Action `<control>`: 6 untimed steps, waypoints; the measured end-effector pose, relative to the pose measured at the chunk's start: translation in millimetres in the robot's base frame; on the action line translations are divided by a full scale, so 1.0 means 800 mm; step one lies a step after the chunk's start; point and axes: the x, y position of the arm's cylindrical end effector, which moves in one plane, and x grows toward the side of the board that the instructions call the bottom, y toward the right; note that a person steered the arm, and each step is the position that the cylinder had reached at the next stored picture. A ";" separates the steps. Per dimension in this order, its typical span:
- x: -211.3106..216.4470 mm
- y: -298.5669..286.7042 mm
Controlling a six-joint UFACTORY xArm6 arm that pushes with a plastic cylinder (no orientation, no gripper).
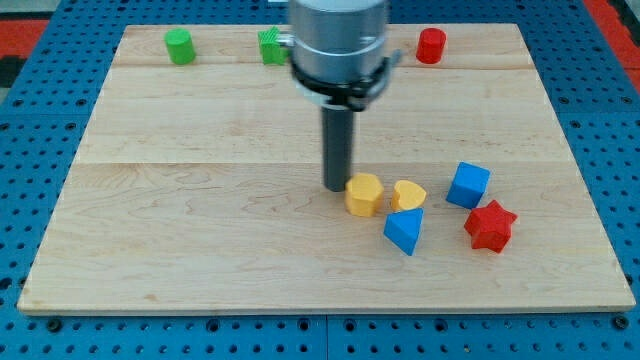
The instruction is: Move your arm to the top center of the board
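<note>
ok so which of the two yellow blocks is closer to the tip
The left yellow block, six-sided in outline: my tip sits right against its left side. The yellow heart lies farther to the view's right, beyond it.

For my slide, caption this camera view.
My tip rests beside the yellow block, mid-board, far from the top centre.

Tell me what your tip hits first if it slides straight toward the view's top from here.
Probably nothing: from my tip, just left of the yellow block, the board looks free. The green block sits slightly left; my arm hides the top edge.
</note>
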 end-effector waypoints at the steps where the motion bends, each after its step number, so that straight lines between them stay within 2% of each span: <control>1: -0.003 -0.004; 2: -0.042 -0.077; 4: -0.152 -0.053; 6: -0.287 -0.033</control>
